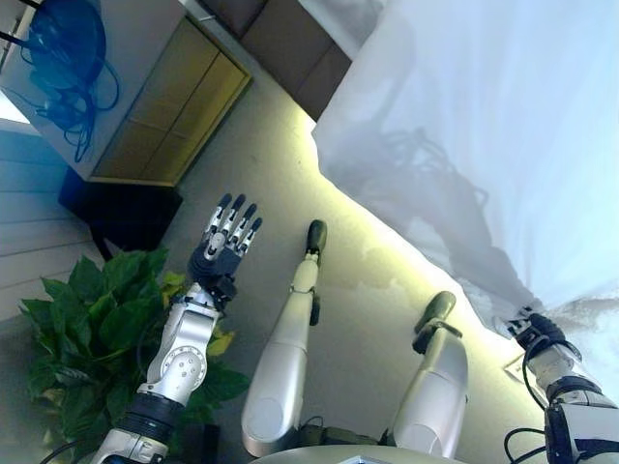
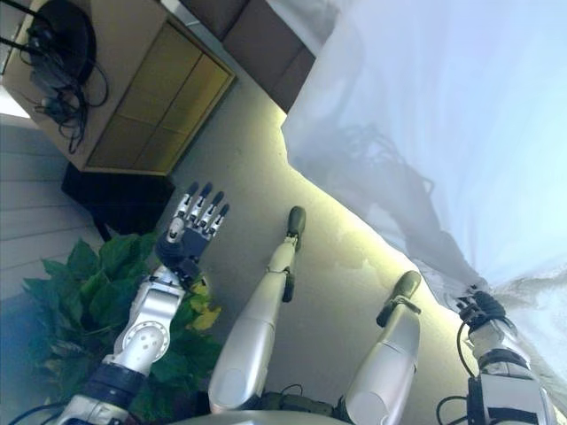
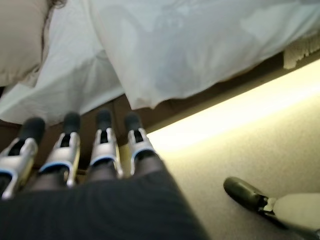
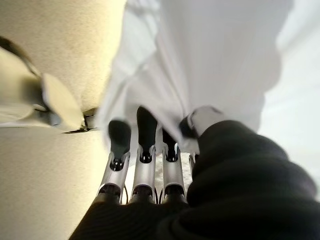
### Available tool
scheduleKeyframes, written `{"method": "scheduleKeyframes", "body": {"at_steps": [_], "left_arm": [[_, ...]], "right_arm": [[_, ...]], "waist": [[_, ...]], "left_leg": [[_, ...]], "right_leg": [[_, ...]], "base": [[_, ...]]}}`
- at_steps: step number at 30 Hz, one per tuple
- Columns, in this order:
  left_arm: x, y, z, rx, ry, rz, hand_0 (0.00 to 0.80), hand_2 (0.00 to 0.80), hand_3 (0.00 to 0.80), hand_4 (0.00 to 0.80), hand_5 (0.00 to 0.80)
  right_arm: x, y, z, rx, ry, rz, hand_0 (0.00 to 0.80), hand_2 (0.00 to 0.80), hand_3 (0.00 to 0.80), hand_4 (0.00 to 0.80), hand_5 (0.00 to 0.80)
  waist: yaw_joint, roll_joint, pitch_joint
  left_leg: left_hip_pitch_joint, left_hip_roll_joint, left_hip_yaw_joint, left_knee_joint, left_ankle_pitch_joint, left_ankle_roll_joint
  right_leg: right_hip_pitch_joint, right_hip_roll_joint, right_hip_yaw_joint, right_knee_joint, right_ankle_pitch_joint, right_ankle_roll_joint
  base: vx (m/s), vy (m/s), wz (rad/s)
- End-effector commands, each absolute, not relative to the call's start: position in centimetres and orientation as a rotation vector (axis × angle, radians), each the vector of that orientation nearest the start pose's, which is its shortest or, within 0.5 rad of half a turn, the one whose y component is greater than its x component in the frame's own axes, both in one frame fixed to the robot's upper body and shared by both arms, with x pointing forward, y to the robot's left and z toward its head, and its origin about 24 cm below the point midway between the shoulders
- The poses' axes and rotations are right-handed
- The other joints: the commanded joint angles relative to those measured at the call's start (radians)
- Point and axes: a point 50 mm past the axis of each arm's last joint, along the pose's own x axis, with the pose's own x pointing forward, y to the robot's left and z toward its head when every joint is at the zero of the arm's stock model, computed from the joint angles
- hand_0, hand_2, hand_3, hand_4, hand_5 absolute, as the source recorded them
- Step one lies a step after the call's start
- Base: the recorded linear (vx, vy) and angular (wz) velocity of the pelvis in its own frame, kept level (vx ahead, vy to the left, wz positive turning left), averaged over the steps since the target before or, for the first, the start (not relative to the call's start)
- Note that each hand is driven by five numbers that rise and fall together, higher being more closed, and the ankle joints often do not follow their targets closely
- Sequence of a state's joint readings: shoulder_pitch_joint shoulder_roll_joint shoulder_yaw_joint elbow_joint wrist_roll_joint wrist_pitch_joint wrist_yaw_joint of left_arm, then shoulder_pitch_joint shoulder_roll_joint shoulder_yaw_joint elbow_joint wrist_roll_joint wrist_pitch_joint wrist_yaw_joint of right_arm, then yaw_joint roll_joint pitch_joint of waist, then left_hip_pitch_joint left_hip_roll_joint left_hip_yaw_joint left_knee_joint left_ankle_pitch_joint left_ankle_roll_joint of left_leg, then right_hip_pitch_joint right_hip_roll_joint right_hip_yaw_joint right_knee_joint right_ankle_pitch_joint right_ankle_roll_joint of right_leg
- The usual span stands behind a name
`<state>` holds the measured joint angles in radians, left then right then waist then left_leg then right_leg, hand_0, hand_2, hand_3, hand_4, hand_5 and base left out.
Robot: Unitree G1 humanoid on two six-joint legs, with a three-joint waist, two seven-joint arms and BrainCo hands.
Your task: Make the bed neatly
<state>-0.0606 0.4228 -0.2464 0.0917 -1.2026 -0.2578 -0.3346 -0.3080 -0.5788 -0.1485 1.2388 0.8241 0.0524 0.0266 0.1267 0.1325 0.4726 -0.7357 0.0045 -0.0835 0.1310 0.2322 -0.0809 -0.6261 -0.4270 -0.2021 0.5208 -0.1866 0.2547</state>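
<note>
The white sheet [image 1: 484,116] covers the bed at the right, and its rumpled edge hangs down toward the floor. My right hand [image 1: 537,333] is at that hanging edge, low on the right. In the right wrist view its thumb [image 4: 200,120] and fingers [image 4: 146,130] pinch a gathered fold of the sheet [image 4: 210,55]. My left hand [image 1: 224,246] is raised over the floor, away from the bed, with straight fingers [image 3: 102,135] holding nothing. The left wrist view shows the sheet's draped edge [image 3: 200,45] and a pillow [image 3: 20,35] past that hand.
A wooden cabinet [image 1: 164,106] with black cables [image 1: 63,58] on top stands at the far left, with a dark box [image 1: 121,208] below it. A leafy potted plant [image 1: 97,329] sits beside my left arm. Beige carpet [image 1: 368,280] runs between the cabinet and the bed.
</note>
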Motion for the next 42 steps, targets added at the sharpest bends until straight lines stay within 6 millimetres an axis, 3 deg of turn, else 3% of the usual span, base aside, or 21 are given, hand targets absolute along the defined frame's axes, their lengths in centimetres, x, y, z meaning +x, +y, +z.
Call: {"method": "scheduleKeyframes", "body": {"at_steps": [1,6,10,14,19,22,25,32,37,42], "left_arm": [[26.3,18.0,8.5,-0.775,-0.297,-0.414,0.000,0.000,0.000,0.000,0.000],[26.7,17.7,8.4,-0.767,-0.275,-0.421,0.000,0.000,0.000,0.000,0.000],[27.2,17.8,8.9,-0.745,-0.242,-0.415,0.000,0.000,0.000,0.000,0.000],[28.1,18.8,8.9,-0.697,-0.189,-0.371,0.000,0.000,0.000,0.000,0.000],[27.8,20.0,7.4,-0.667,-0.091,-0.309,0.000,0.000,0.000,0.000,0.000],[27.1,20.1,5.8,-0.640,-0.009,-0.272,0.000,0.000,0.000,0.000,0.000],[26.1,19.8,3.6,-0.655,0.091,-0.256,0.000,0.000,0.000,0.000,0.000],[23.0,18.4,-0.8,-0.717,0.251,-0.214,0.000,0.000,0.000,0.000,0.000],[21.7,18.8,-2.3,-0.753,0.287,-0.160,0.000,0.000,0.000,0.000,0.000],[21.4,18.8,-2.9,-0.719,0.306,-0.152,0.000,0.000,0.000,0.000,0.000]], "right_arm": [[13.2,-36.1,-9.7,0.317,0.936,-0.748,0.000,0.000,0.000,0.000,0.000],[15.0,-35.1,-9.6,0.178,0.965,-0.597,0.000,0.000,0.000,0.000,0.000],[17.7,-34.4,-8.6,0.205,0.799,-0.576,0.000,0.000,0.000,0.000,0.000],[20.6,-34.3,-6.1,0.325,0.496,-0.514,0.000,0.000,0.000,0.000,0.000],[21.9,-32.4,-4.0,0.550,0.170,-0.402,0.000,0.000,0.000,0.000,0.000],[21.9,-31.1,-3.2,0.665,0.046,-0.362,0.000,0.000,0.000,0.000,0.000],[21.2,-30.1,-3.2,0.732,0.035,-0.357,0.000,0.000,0.000,0.000,0.000],[17.9,-27.5,-5.9,0.786,0.163,-0.442,0.000,0.000,0.000,0.000,0.000],[15.5,-27.1,-7.2,0.886,0.165,-0.517,0.000,0.000,0.000,0.000,0.000],[14.8,-25.4,-7.6,0.842,0.226,-0.456,0.000,0.000,0.000,0.000,0.000]], "waist": [[0.017,0.033,0.047],[0.032,0.029,0.047],[0.044,0.006,0.047],[0.041,-0.053,0.001],[0.025,-0.134,-0.091],[0.013,-0.162,-0.141],[0.000,-0.174,-0.213],[-0.024,-0.176,-0.344],[-0.051,-0.162,-0.403],[-0.073,-0.159,-0.441]], "left_leg": [[0.018,0.029,0.024,0.080,-0.112,-0.006],[0.060,0.028,0.022,0.073,-0.115,-0.003],[0.122,0.028,0.013,0.091,-0.133,-0.002],[0.193,0.061,0.013,0.106,-0.167,-0.014],[0.323,0.118,0.023,0.051,-0.184,-0.026],[0.404,0.135,0.029,0.002,-0.180,-0.027],[0.502,0.142,0.044,-0.055,-0.172,-0.026],[0.669,0.164,0.097,-0.126,-0.167,-0.022],[0.747,0.166,0.160,-0.203,-0.149,-0.015],[0.773,0.162,0.186,-0.212,-0.152,-0.020]], "right_leg": [[-0.051,0.029,-0.025,-0.263,0.336,-0.012],[0.001,0.020,-0.044,-0.270,0.332,-0.014],[0.075,0.017,-0.059,-0.267,0.329,-0.022],[0.168,0.040,-0.078,-0.285,0.324,-0.027],[0.298,0.088,-0.084,-0.351,0.331,-0.028],[0.364,0.104,-0.083,-0.383,0.337,-0.029],[0.445,0.107,-0.083,-0.420,0.340,-0.028],[0.570,0.118,-0.069,-0.468,0.329,-0.027],[0.624,0.137,-0.063,-0.510,0.321,-0.035],[0.659,0.140,-0.066,-0.546,0.323,-0.038]], "base": [[-0.017,-0.045,-0.13],[0.008,-0.033,-0.07],[0.029,-0.091,0.00],[0.068,-0.170,0.00],[0.112,-0.194,-0.05],[0.107,-0.110,-0.19],[0.151,-0.003,0.02],[0.124,0.052,-0.06],[0.037,0.060,-0.16],[0.009,0.031,-0.13]]}}
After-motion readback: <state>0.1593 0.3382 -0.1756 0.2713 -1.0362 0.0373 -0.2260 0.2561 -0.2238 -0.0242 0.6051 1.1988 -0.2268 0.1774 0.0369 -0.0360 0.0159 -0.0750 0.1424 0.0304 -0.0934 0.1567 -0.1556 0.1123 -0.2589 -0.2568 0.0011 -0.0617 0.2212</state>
